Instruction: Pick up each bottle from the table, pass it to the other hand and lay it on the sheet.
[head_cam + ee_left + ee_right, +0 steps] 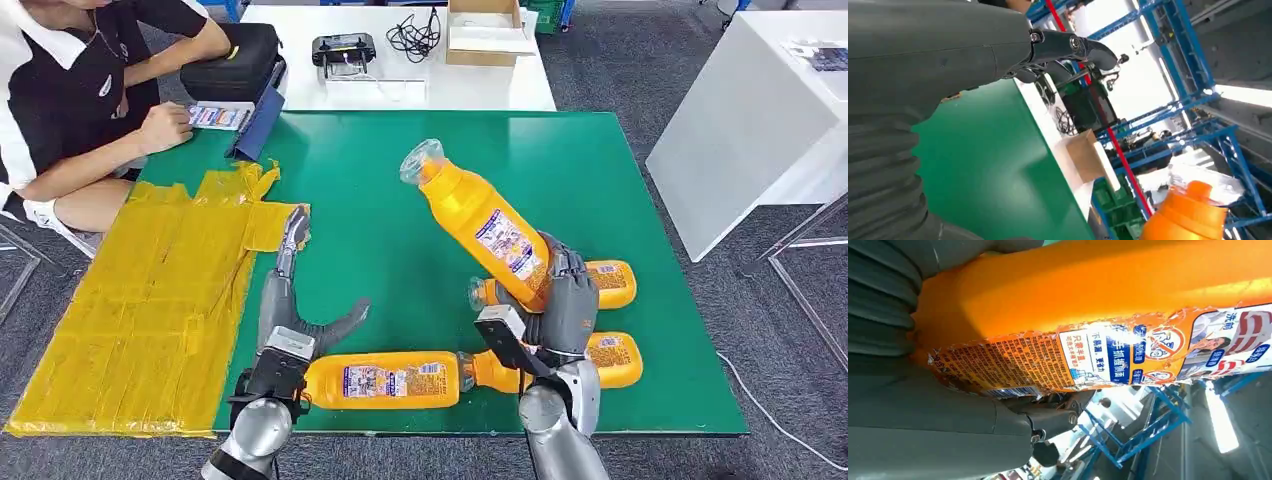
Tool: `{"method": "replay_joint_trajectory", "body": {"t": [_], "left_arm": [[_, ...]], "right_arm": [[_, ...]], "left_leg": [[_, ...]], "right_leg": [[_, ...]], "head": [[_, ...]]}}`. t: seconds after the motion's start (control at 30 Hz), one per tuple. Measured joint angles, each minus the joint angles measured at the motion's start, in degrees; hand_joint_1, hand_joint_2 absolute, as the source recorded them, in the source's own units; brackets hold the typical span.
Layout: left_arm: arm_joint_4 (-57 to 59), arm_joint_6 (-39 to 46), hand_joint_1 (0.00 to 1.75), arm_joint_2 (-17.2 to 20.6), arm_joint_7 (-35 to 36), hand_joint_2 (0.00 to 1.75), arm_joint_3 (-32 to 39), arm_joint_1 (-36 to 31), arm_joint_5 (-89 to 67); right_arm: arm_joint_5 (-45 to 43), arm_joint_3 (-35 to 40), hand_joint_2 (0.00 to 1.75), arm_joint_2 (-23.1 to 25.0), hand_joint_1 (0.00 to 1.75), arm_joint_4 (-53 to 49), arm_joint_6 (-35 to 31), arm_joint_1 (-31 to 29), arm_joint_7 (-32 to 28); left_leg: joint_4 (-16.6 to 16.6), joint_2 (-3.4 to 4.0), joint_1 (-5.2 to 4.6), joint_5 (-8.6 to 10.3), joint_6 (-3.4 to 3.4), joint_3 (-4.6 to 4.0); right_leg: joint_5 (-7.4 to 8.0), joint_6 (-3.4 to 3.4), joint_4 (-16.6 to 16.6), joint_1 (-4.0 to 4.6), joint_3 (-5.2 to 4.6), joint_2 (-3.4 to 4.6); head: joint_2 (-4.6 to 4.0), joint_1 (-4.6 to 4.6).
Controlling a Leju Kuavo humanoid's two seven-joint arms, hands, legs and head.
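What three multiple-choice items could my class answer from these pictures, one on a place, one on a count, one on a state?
1. Where does the yellow sheet lie on the green table?
A. the robot's left side
B. the robot's right side
C. the far edge

2. How many orange bottles show in the head view?
A. two
B. four
C. six

3. What is the right hand doing?
A. hanging open
B. pressing the table
C. holding a raised bottle

Answers: 1 A, it lies beside the left hand; 2 B, one held, three lying; 3 C, fingers wrap its lower body.
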Motion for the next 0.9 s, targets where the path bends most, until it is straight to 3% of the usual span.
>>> {"method": "replay_joint_trajectory", "body": {"t": [0.17, 0.37, 0.73, 0.9], "left_arm": [[0.00, -8.71, 0.00, 0.11, 2.05, 1.75, -0.37, -0.03, 7.18], [0.24, -23.25, 0.00, 1.16, 4.48, 1.75, -0.57, -1.06, 20.97], [0.44, -24.93, 0.00, 1.40, 4.90, 1.75, -0.68, -1.64, 22.76], [1.84, -28.07, 0.00, 2.43, 6.01, 1.75, -1.53, -4.61, 28.52]], "right_arm": [[-5.90, 2.33, 1.75, -0.63, 1.75, -1.44, 2.53, 0.42, -1.07], [-12.55, 10.28, 1.75, -1.84, 1.75, -2.71, 10.76, 0.41, -5.44], [-12.75, 12.18, 1.75, -2.03, 1.73, -2.71, 11.33, 0.35, -5.86], [-8.84, 23.93, 1.75, -2.29, 1.75, 0.69, 9.64, -2.03, -6.17]], "left_leg": [[0.00, 0.06, 0.01, 0.00, 0.00, 0.00], [0.00, 0.10, 0.02, 0.00, -0.01, -0.01], [0.00, 0.10, 0.02, 0.00, -0.01, -0.01], [0.00, 0.16, 0.01, 0.01, -0.01, -0.02]], "right_leg": [[0.00, 0.00, 0.01, 0.01, 0.00, 0.00], [0.00, 0.00, 0.01, 0.02, -0.03, 0.01], [0.00, -0.01, 0.01, 0.02, -0.03, 0.01], [0.00, -0.01, 0.02, 0.00, -0.03, 0.04]], "head": [[0.00, 0.00], [0.00, 0.00], [0.00, -0.02], [0.00, -0.02]]}}
